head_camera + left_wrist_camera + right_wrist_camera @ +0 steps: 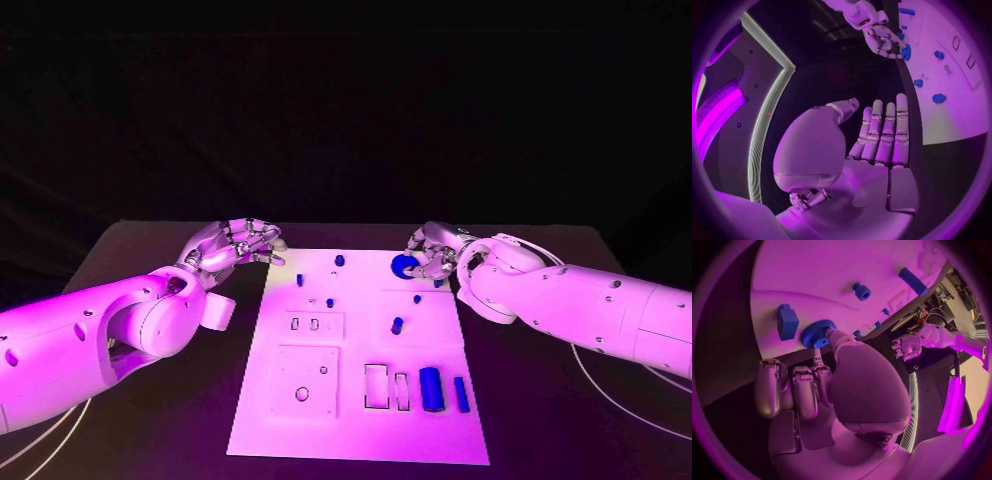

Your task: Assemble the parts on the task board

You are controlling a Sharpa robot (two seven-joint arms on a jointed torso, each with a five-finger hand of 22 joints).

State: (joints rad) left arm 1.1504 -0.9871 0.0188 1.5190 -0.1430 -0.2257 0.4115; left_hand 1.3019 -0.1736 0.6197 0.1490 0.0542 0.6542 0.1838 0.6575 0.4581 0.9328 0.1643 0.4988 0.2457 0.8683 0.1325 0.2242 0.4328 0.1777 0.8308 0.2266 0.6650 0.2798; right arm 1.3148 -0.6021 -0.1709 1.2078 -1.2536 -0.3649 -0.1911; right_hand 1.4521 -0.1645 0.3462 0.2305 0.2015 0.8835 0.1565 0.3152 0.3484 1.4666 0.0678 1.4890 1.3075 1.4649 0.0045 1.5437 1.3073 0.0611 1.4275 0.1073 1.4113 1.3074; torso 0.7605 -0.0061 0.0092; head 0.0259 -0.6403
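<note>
My right hand (pixel 440 258) has its fingers (pixel 831 336) pinching a blue toothed gear (pixel 817 333), round with a ridged rim, at the upper right corner of the task board (pixel 361 440). A blocky blue part (pixel 787 321) sits just beside the gear on the board. My left hand (pixel 231 245) hovers off the board's upper left corner over the dark surface (pixel 144 260); in its wrist view its fingers (pixel 886 130) are straight, side by side, and hold nothing.

The board is a flat, smooth white plate with rectangular cut-outs (pixel 375 385) toward its lower half. Small blue pegs (pixel 339 261) stand near its upper edge, and two blue cylinders (pixel 430 388) lie at lower right. I see open dark surface on either side of the board.
</note>
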